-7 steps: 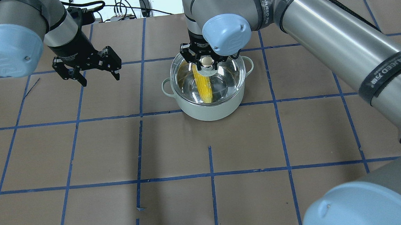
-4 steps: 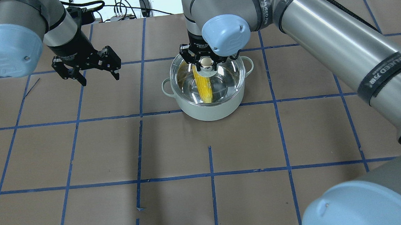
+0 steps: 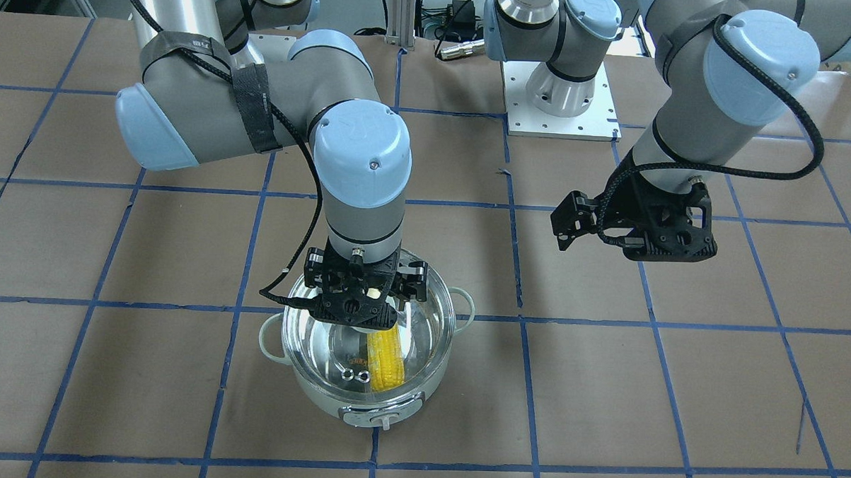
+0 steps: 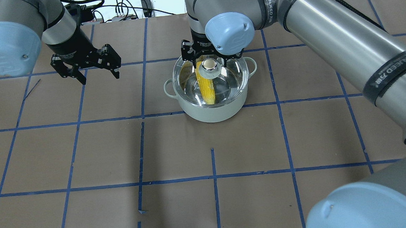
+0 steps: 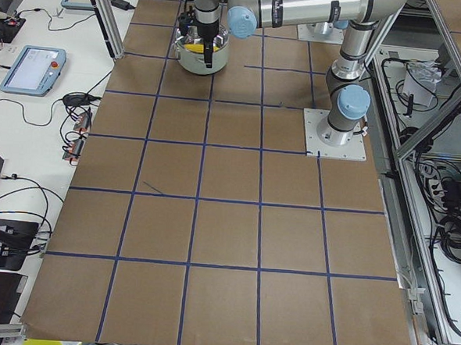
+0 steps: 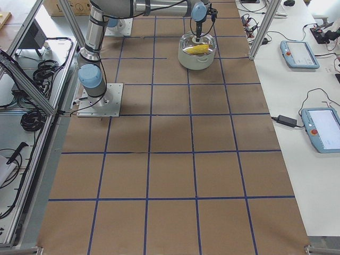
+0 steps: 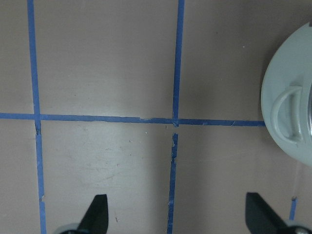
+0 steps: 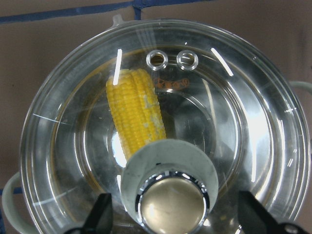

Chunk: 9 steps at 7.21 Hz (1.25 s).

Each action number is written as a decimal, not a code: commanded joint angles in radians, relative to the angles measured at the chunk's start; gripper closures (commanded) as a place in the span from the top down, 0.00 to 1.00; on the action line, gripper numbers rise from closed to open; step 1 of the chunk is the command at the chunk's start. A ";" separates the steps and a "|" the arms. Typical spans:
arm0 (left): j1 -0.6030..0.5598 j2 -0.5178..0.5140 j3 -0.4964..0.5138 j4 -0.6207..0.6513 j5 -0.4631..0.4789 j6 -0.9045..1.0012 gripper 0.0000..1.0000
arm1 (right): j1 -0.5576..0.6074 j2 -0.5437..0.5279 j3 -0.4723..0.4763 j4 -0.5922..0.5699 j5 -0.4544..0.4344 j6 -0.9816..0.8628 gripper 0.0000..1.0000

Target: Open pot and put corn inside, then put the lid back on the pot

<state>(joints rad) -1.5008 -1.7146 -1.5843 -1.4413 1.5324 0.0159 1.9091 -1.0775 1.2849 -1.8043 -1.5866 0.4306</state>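
Brown paper-covered table [image 4: 85, 153], gridded with blue tape [image 4: 249, 174], carries the round mint-green pot [image 4: 213, 113]. The clear glass lid [image 4: 234, 77] is seated on it, with the yellow corn cob [image 4: 206, 89] inside. The right gripper [image 4: 205, 59] is letting go of the metallic knob [image 4: 210, 65], fingers spread, empty. The left gripper [image 4: 99, 79], also spread and empty, is holding still.

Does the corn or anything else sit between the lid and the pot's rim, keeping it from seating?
Nothing visible does. The corn lies inside the pot, below the glass, and the lid rests on the rim. The right gripper stands open either side of the knob.
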 commanded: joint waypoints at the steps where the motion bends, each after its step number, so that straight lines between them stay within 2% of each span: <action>1: 0.001 0.000 0.000 0.002 -0.002 -0.001 1.00 | -0.048 -0.048 -0.025 0.087 -0.007 -0.096 1.00; 3: 0.005 0.001 0.000 0.002 -0.002 0.001 1.00 | -0.233 -0.210 0.006 0.291 -0.001 -0.325 1.00; 4: 0.005 0.000 0.001 0.002 -0.002 0.001 1.00 | -0.274 -0.296 0.055 0.378 -0.003 -0.389 1.00; 6: 0.005 -0.005 -0.006 0.002 0.000 0.001 1.00 | -0.291 -0.456 0.224 0.292 -0.007 -0.400 1.00; 7: 0.005 -0.005 -0.009 0.001 0.000 0.001 1.00 | -0.283 -0.466 0.228 0.293 -0.015 -0.406 1.00; 9: 0.005 -0.007 -0.008 0.001 0.000 0.001 1.00 | -0.291 -0.423 0.170 0.296 0.000 -0.450 1.00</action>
<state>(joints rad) -1.4956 -1.7197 -1.5927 -1.4402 1.5324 0.0169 1.6205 -1.5239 1.4858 -1.5076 -1.5976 0.0041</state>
